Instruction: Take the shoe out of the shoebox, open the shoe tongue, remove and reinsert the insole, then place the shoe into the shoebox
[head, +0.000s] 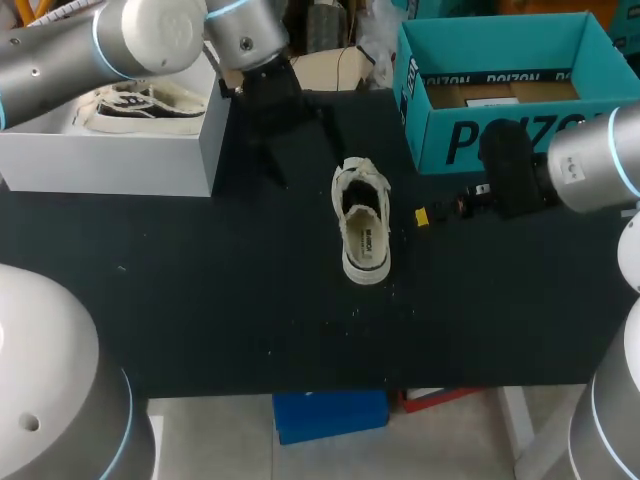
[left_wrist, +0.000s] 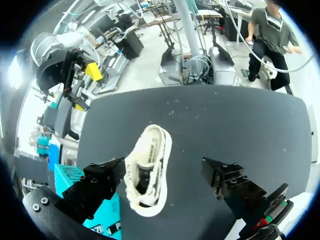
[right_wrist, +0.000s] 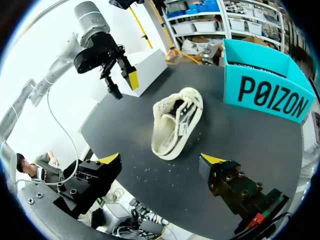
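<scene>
"How much room is there on the table (head: 200, 300)?"

"Plenty of bare black top toward the near edge. The teal shoebox (head: 500, 140) sits far right, a white box (head: 110, 160) far left."

"And the shoe (head: 362, 222)?"

"Mid-table, apart from both boxes. The left gripper (left_wrist: 162, 175) hangs over it, fingers spread. The right gripper (right_wrist: 161, 159), also spread, faces it, touching nothing."

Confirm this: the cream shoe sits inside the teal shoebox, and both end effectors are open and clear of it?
Not inside. The head view shows the cream shoe lying on the black table beside the teal shoebox. The left end effector and right end effector are open and clear of it, as you said.
</scene>
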